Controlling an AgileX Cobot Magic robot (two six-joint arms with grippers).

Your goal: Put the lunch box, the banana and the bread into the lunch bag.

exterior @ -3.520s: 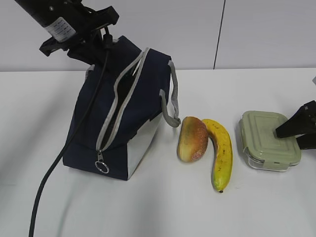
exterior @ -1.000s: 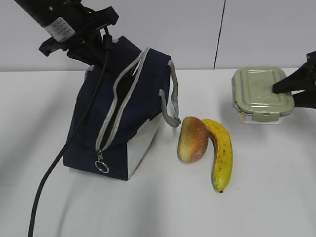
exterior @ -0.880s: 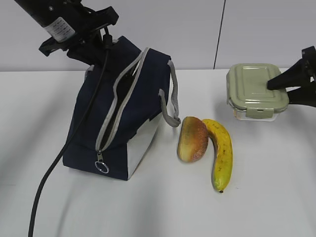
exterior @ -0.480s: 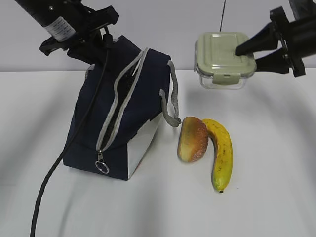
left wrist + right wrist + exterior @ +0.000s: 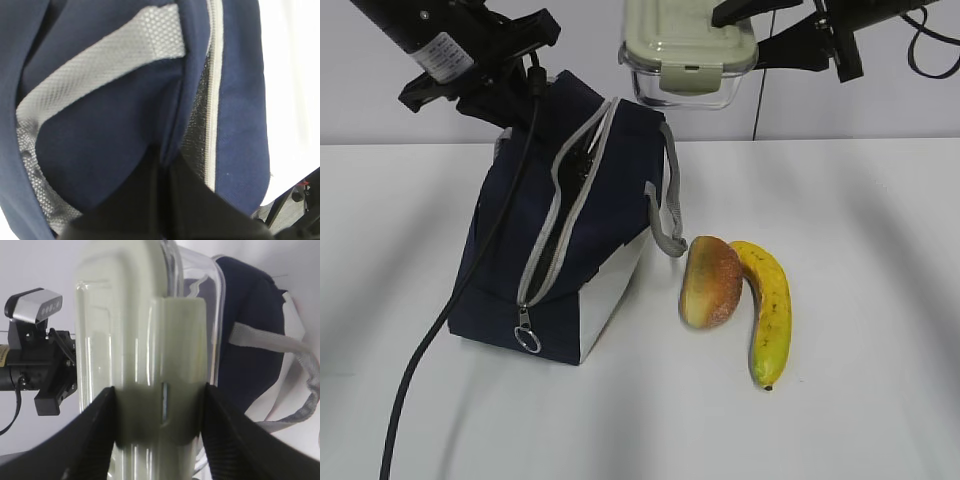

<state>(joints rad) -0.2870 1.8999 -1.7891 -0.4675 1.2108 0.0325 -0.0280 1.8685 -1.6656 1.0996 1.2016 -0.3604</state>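
Observation:
The navy lunch bag [image 5: 560, 240] stands left of centre with its grey zipper open. My left gripper [image 5: 505, 95] is shut on the bag's upper back edge, with the navy fabric [image 5: 125, 150] pinched between its jaws. My right gripper [image 5: 740, 28] is shut on the lunch box [image 5: 688, 50], clear with a sage-green lid, and holds it in the air above the bag's right top corner; in the right wrist view the box [image 5: 160, 340] fills the gap between the jaws. The bread [image 5: 710, 281] and the banana [image 5: 770, 310] lie side by side on the table right of the bag.
A black cable [image 5: 430, 350] hangs from the left arm down the bag's left side to the front edge. The bag's grey strap handle [image 5: 670, 215] hangs toward the bread. The white table [image 5: 860, 250] stretches bare to the right.
My right gripper has lifted the lunch box off the table at the right and carried it up and left, to above the bag. The left gripper, bag, bread and banana have not moved.

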